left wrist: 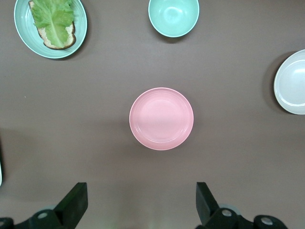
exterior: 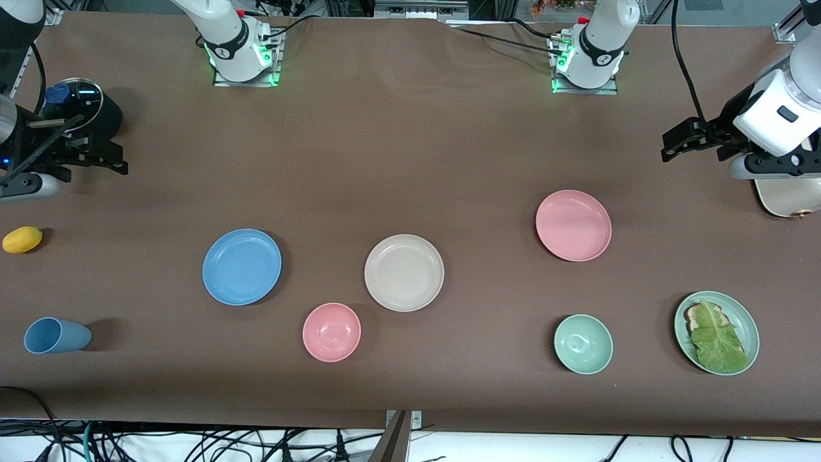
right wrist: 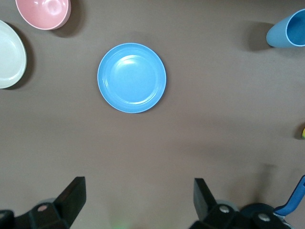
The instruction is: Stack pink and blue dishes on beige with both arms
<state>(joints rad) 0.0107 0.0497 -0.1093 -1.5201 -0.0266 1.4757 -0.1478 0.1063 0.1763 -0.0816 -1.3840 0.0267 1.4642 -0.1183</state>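
The beige plate (exterior: pixel 404 273) lies bare in the middle of the table. The light blue plate (exterior: pixel 242 266) rests beside it toward the right arm's end and fills the middle of the right wrist view (right wrist: pixel 132 78). The pink plate (exterior: pixel 573 225) lies toward the left arm's end, slightly farther from the front camera, and is centred in the left wrist view (left wrist: pixel 161 118). My right gripper (exterior: pixel 109 157) (right wrist: pixel 139 187) hangs open and empty over bare table by a black pot. My left gripper (exterior: pixel 680 141) (left wrist: pixel 141 191) hangs open and empty beside the toaster.
A pink bowl (exterior: pixel 331 332), green bowl (exterior: pixel 583 344) and green plate with lettuce on bread (exterior: pixel 737 314) sit nearer the front camera. A blue cup (exterior: pixel 56 335), lemon (exterior: pixel 22 239) and lidded black pot (exterior: pixel 83 106) stand at the right arm's end, a cream toaster (exterior: pixel 786 199) at the left arm's.
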